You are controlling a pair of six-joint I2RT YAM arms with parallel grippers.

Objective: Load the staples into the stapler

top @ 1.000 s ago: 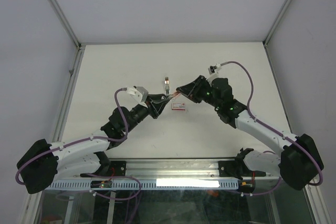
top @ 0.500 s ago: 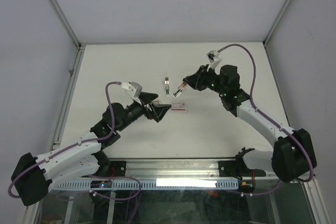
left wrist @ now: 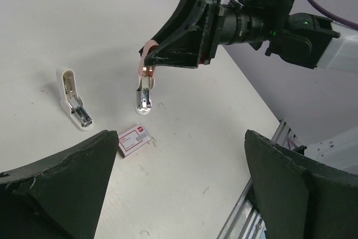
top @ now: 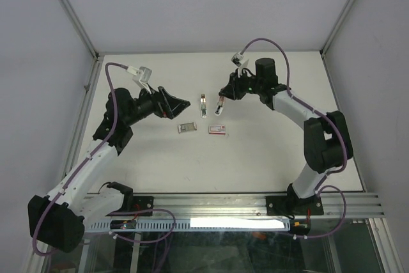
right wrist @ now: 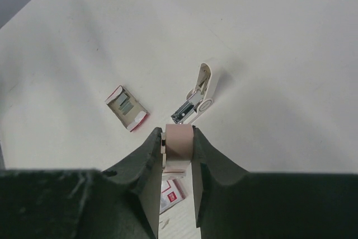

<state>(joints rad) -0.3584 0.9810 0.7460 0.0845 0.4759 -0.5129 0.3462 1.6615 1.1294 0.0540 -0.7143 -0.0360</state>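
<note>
Tabletop point(top: 255, 158) white beneath grey walls point(top: 204, 4), left claw point(top: 181, 108) wide open, empty, right claw point(right wrist: 177, 134) pinching pink stapler point(left wrist: 145, 90).

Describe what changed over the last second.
The left pincer opened and swung away to the left, leaving the staples lying on the table. The right pincer, shut on the pink stapler, carried it toward the far side. The white stapler and the red-and-white box stayed put.
</note>
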